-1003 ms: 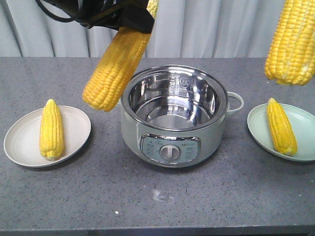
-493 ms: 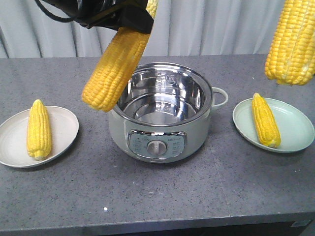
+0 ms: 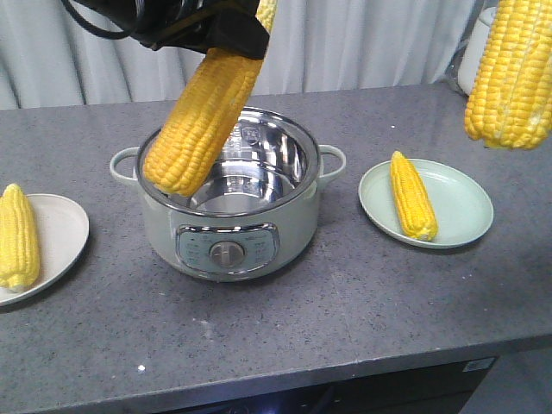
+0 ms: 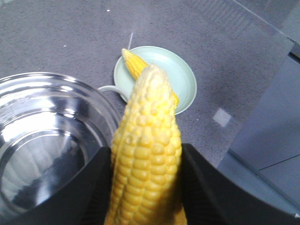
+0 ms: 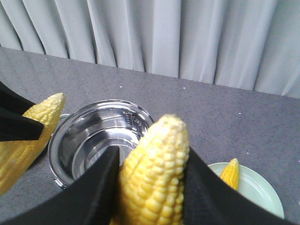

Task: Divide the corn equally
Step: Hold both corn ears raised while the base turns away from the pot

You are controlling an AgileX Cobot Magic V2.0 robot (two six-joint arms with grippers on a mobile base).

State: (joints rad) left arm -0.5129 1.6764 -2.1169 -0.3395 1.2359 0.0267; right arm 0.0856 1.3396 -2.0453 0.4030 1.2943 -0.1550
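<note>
the right-held cob (image 3: pixel 511 73) runs off the front view's top edge, the white plate (image 3: pixel 65 233) and its resting cob (image 3: pixel 17 237) are clipped at left, the left-held cob (image 4: pixel 147 154) hides part of the pot, and a pale, perhaps kettle-like thing (image 3: pixel 473 47) is cropped top right.

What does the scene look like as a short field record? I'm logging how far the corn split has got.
left gripper: shut on left-held cob, raised and tilted
right gripper: shut on right-held cob, raised
green plate: holds green-plate cob, lying flat
white plate: holds white-plate cob, lying flat
pot: empty, between the two plates
plated so far: one cob per plate
</note>
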